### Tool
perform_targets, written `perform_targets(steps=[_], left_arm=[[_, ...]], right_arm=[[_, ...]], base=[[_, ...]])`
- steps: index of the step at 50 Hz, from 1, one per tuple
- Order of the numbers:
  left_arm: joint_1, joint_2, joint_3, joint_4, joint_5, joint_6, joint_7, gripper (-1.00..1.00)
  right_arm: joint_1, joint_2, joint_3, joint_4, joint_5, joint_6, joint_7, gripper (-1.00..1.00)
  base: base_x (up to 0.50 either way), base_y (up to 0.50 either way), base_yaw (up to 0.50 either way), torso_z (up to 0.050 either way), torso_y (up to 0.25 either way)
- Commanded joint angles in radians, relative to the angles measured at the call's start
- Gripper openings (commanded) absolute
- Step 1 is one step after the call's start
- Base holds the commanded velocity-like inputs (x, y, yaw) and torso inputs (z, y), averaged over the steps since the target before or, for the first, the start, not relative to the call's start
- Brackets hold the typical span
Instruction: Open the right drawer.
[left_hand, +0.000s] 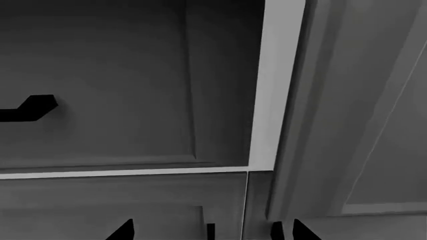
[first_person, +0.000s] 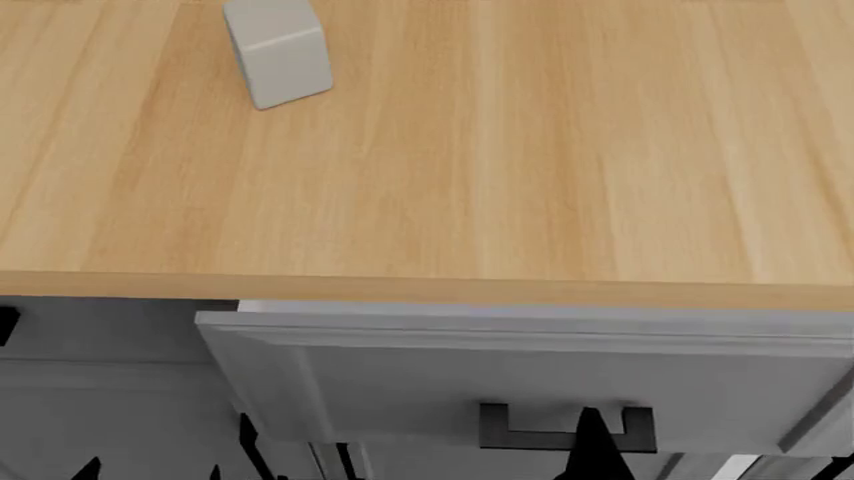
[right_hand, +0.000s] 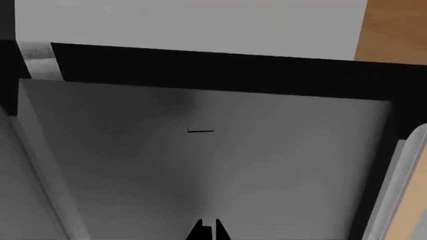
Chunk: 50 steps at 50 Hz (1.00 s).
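Note:
The right drawer (first_person: 400, 370) is a wide grey front standing a little out from under the wooden countertop, with a pale strip along its top edge. Its black bar handle (first_person: 534, 430) sits at the centre. My right gripper (first_person: 587, 450) shows as a dark pointed tip right in front of that handle. In the right wrist view its fingertips (right_hand: 208, 229) are pressed together over a grey panel (right_hand: 200, 165), with nothing visible between them. My left gripper (left_hand: 230, 234) is open, low at the left (first_person: 227, 462), facing grey cabinet fronts.
A wooden countertop (first_person: 534, 150) overhangs the drawers, with a pale grey block (first_person: 278, 50) at its back left. In the left wrist view another black handle (left_hand: 30, 107) and white cabinet edges (left_hand: 273, 90) show. Cabinet fronts lie below the drawer.

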<state>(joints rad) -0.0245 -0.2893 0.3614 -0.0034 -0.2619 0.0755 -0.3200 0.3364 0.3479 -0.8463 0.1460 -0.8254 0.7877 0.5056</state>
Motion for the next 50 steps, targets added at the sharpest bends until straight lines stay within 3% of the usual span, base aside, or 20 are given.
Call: perform_targets(steps=[1, 50], left_arm=[[0.0, -0.003, 0.004, 0.002, -0.001, 0.001, -0.004, 1.0], [-0.006, -0.01, 0.016, -0.008, -0.009, 0.008, -0.013, 1.0]], right_arm=[[-0.014, -0.019, -0.023, -0.017, -0.026, -0.002, 0.012, -1.0], [-0.007, -0.026, -0.016, -0.004, -0.014, -0.001, 0.018, -1.0]], base=[[-0.15, 0.0, 0.0, 0.0, 0.0], [-0.24, 0.0, 0.0, 0.0, 0.0]])
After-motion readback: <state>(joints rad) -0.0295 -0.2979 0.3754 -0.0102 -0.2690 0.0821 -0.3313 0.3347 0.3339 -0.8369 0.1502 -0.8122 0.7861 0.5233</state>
